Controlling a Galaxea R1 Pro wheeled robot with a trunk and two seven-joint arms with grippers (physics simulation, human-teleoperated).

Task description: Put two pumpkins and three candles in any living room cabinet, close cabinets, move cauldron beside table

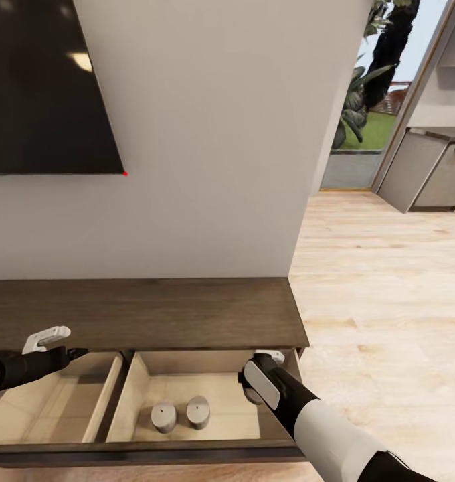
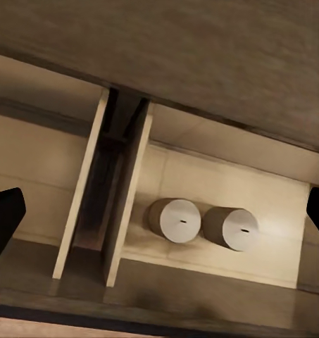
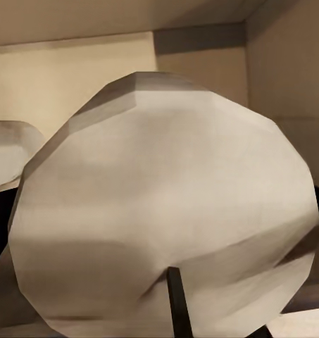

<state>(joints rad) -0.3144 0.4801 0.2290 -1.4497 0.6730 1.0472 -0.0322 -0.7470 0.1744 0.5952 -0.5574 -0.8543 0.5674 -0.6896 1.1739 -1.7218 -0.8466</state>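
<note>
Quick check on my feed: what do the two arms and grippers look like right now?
The right arm has a white forearm shell, a black wrist with a pale grey panel, and a black segment nearer the elbow. The left arm is black at the wrist, ending in a white gripper. Its dark fingertips show in the left wrist view.

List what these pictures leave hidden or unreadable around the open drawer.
- Right gripper, head view: its own wrist covers the fingers, so open or shut is unreadable.
- Third candle, right wrist view: too close; its base and any contact with the drawer floor are cut off.
- Left gripper, head view: small, fingers unclear.
- Left drawer compartment: its front is cut by the picture's edge.
</note>
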